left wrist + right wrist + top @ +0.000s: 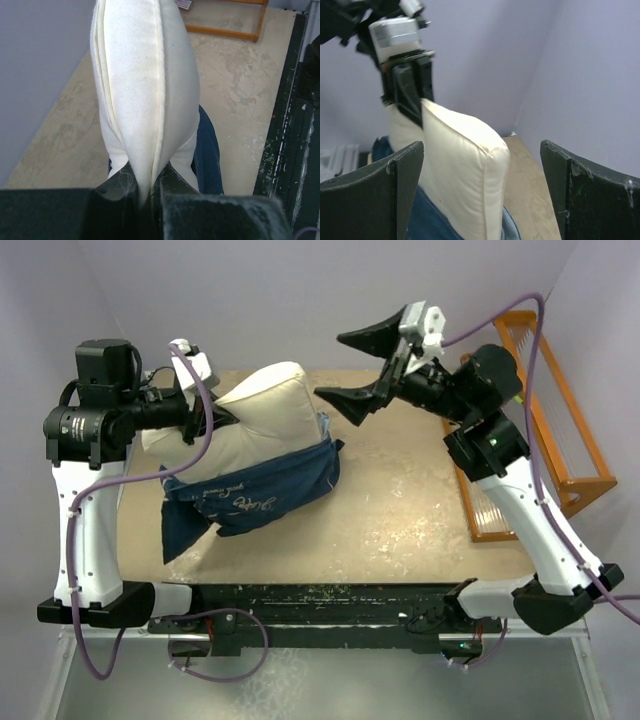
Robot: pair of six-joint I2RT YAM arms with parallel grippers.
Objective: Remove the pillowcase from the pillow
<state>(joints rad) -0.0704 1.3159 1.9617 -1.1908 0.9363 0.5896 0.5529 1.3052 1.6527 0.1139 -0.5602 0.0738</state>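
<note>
Left wrist view: left end effector [148, 184] clamped on the pillow [145, 90] seam, a grip obscured from overhead. Top view: pillow mostly bare, its near end inside the navy pillowcase [255, 495] on the surface [420, 510]. Right end effector [329, 365] gapes wide beside the pillow, not touching. Orange rack [575, 430] at right edge.

One marking is present: a line of white script writing [240, 502] on the dark blue pillowcase [300, 480]. In the top view it lies below the left pincer [222, 420] and slightly to its right. The lettering is cursive and too small to read. No other view shows legible text, numbers or brands.
</note>
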